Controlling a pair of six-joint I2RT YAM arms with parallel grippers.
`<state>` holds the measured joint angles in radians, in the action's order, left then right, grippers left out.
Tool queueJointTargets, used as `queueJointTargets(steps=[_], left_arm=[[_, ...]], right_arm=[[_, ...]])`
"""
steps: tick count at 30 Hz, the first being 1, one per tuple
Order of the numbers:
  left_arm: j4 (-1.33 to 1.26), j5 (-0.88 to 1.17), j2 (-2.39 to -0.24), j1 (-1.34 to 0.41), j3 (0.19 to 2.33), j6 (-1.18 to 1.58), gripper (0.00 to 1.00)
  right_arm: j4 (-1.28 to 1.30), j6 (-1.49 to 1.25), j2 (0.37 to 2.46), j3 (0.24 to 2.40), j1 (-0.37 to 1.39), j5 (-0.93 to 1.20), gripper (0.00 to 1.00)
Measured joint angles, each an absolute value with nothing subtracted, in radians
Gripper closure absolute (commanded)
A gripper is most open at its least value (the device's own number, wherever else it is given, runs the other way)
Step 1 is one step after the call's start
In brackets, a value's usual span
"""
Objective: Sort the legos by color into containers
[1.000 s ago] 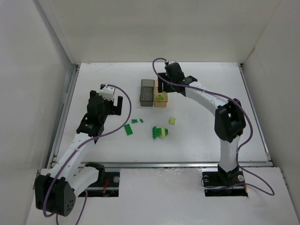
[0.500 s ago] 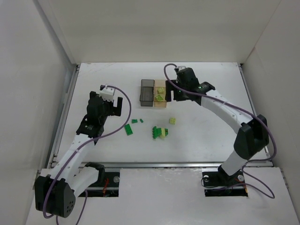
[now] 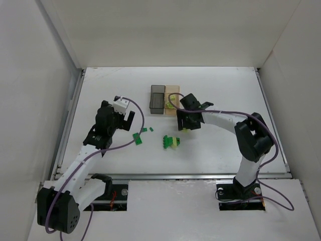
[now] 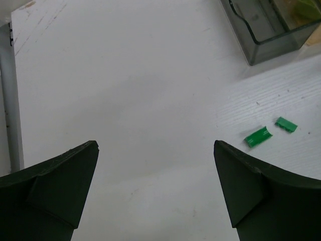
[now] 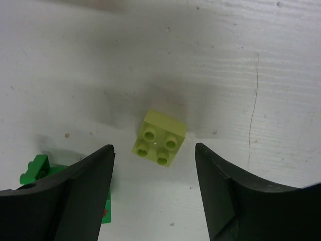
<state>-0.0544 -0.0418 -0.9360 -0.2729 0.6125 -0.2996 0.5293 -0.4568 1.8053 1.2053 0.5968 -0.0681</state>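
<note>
My right gripper (image 3: 183,123) is open and low over a pale yellow-green brick (image 5: 159,138) with four studs, which lies on the table between the jaws without touching them. My left gripper (image 3: 128,119) is open and empty, hovering left of three small dark green pieces (image 3: 137,139). Two of them show in the left wrist view (image 4: 258,136). A cluster of dark green and pale bricks (image 3: 170,141) lies mid-table. The smoky dark grey bin (image 3: 157,98) and the orange-tan bin (image 3: 173,90) stand side by side, the tan one holding pale bricks (image 3: 170,105).
The table's left rail (image 4: 9,95) runs along the left wrist view's edge. White walls enclose the table on three sides. A dark green brick (image 5: 34,169) lies just left of my right gripper's left finger.
My right arm has swung back from over the orange-tan bin and come down around the lone pale brick. My left gripper has shifted a little right, towards the dark green pieces.
</note>
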Motion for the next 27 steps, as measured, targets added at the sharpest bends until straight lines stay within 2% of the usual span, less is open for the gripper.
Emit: queueJointTargets(steps=[5, 7, 11, 12, 13, 17, 22, 25, 27], left_arm=[[-0.038, -0.037, -0.932, -0.274, 0.57, -0.362, 0.03], [-0.038, -0.037, -0.932, -0.274, 0.553, -0.396, 0.03], [-0.022, -0.04, -0.932, -0.274, 0.531, -0.461, 0.02], [-0.018, -0.039, -0.932, -0.274, 0.531, -0.474, 0.02], [-0.015, -0.037, -0.931, -0.274, 0.531, -0.491, 0.01], [0.036, 0.03, -0.932, -0.274, 0.531, -0.583, 0.01], [0.158, 0.147, -0.971, -0.274, 0.541, -0.704, 0.01], [0.199, 0.184, -1.002, -0.274, 0.55, -0.744, 0.01], [0.215, 0.2, -1.008, -0.274, 0.554, -0.762, 0.01]], right_arm=[[0.49, -0.453, 1.848, 1.222, 0.597, -0.07, 0.42], [0.482, -0.451, 1.864, 1.226, 0.597, -0.072, 0.44], [0.461, -0.451, 1.865, 1.221, 0.593, -0.072, 0.77], [0.456, -0.451, 1.863, 1.218, 0.59, -0.071, 0.92], [0.451, -0.456, 1.86, 1.215, 0.588, -0.071, 0.99], [0.469, -0.452, 1.83, 1.206, 0.584, -0.109, 1.0], [0.484, -0.439, 1.693, 1.219, 0.583, -0.206, 1.0], [0.455, -0.41, 1.649, 1.297, 0.582, -0.236, 1.0], [0.437, -0.385, 1.68, 1.397, 0.582, -0.235, 0.95]])
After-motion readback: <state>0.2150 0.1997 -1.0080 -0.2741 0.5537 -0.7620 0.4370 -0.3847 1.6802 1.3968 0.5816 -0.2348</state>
